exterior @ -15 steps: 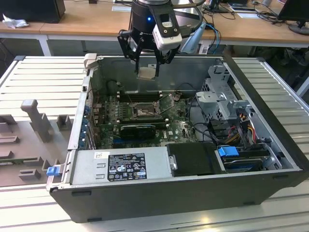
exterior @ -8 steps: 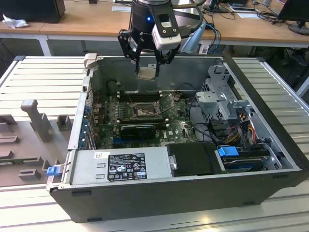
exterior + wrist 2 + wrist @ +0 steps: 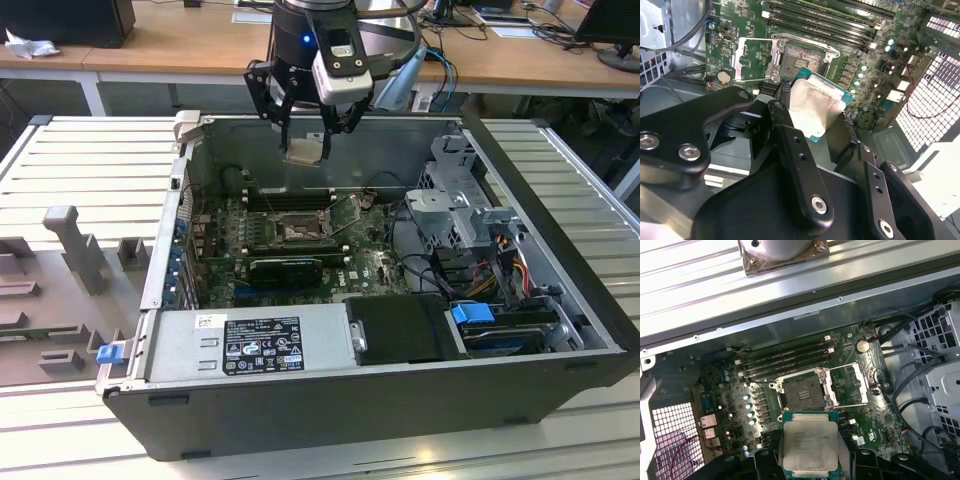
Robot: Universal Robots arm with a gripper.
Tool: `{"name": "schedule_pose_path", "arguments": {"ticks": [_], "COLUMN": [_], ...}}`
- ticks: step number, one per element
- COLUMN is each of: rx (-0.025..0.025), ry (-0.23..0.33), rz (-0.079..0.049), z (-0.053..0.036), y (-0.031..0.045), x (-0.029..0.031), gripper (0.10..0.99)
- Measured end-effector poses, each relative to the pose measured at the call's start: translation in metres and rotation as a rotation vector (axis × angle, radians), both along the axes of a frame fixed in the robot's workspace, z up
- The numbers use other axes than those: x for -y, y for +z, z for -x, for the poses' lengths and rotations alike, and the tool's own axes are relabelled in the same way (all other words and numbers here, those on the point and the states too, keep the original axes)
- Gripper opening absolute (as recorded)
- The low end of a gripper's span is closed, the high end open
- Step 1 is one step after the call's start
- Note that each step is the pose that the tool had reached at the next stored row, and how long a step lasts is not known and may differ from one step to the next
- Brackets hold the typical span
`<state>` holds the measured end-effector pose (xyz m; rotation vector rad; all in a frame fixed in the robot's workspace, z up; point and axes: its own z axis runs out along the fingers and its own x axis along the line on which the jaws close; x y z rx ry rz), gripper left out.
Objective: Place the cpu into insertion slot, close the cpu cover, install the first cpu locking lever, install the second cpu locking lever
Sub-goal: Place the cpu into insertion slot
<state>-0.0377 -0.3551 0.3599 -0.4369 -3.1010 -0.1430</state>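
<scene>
You had the gripper [image 3: 305,143] in the upper middle of the exterior view, hanging above the open computer case [image 3: 560,250], with its jaws clamped on the cpu [image 3: 303,152]. The chip sat flat between the two black fingers [image 3: 790,145], pinched by opposite edges. In both wrist views its pale silver lid faced the camera, with a green border around it [image 3: 810,445].

The cpu was in the air, clear of the board and not yet seated. In the exterior view it hung in front of the far wall of the case, higher in the frame than the insertion slot [image 3: 297,230]. That slot lay on the green motherboard [image 3: 370,265], a little left of the frame's centre.

In the first wrist view the insertion slot [image 3: 802,392] showed its dark centre bare inside a silvery rim, just beyond the held chip. The cpu cover [image 3: 850,385] was swung open and lay to one side of the slot, its square cut-out showing green board beneath. The second wrist view showed the same open cover [image 3: 755,60] beside the bare slot [image 3: 802,59].

The long black memory sticks [image 3: 285,200] ran just behind the slot in the exterior view. The grey power supply [image 3: 250,340] filled the case's near side, at lower centre of the frame.
</scene>
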Motion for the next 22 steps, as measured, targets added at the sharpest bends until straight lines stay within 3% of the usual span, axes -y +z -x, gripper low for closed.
{"name": "schedule_pose_path", "arguments": {"ticks": [11, 22], "rx": [0.0001, -0.0023], "ry": [-0.076, -0.081], "rz": [0.0, 0.0], "z": [0.0, 0.0], "y": [-0.0004, -0.0056], "x": [0.0, 0.0], "gripper": [0.529, 0.529]}}
